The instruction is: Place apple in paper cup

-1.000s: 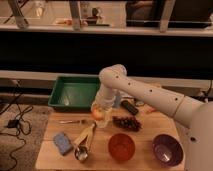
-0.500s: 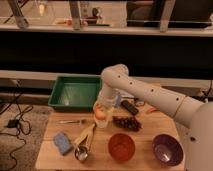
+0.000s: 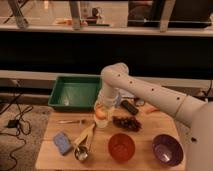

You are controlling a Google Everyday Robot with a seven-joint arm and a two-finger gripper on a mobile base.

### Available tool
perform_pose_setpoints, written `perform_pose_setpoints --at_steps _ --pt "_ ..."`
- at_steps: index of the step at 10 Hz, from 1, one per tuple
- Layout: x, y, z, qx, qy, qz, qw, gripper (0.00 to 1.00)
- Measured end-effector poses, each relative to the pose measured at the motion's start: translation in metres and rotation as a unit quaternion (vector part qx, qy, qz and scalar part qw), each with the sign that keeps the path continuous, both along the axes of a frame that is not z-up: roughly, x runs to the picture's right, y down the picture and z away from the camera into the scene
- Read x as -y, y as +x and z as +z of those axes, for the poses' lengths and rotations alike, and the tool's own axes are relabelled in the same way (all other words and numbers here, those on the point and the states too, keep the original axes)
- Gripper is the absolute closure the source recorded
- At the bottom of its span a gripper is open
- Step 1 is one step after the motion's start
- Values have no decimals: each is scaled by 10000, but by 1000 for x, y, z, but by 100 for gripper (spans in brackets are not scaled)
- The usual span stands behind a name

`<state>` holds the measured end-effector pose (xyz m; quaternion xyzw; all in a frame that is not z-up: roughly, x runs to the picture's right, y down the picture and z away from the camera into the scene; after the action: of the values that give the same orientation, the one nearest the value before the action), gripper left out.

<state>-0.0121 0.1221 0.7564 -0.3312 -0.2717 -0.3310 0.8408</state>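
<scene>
Apple (image 3: pixel 101 114) yellow-orange, round | seemingly let go by opening jaws | over paper cup (image 3: pixel 103 123)

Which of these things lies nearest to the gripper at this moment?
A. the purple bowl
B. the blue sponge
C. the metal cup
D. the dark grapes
D: the gripper hangs low just in front of the green tray, and the grapes lie right beside it, while the other three lie farther off.

light: dim, warm | source: bright strip (image 3: pixel 60 15) at 12 o'clock | glare: sheen on white arm (image 3: pixel 150 92) | shadow: dark band beneath the strip, floor (image 3: pixel 20 117) at 9 o'clock | gripper (image 3: pixel 102 111): centre, shaded under arm
</scene>
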Motion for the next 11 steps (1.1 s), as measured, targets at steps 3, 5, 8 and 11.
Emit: perform_pose_setpoints --at_steps 3,5,8,11 --pt "-2 3 -5 3 -21 -8 10000 20" --pt "-6 1 -11 77 -42 -40 10000 20" --pt "-9 -5 -18 222 -35 -12 9997 20" --pt "-9 -17 -28 404 -12 29 9992 20"
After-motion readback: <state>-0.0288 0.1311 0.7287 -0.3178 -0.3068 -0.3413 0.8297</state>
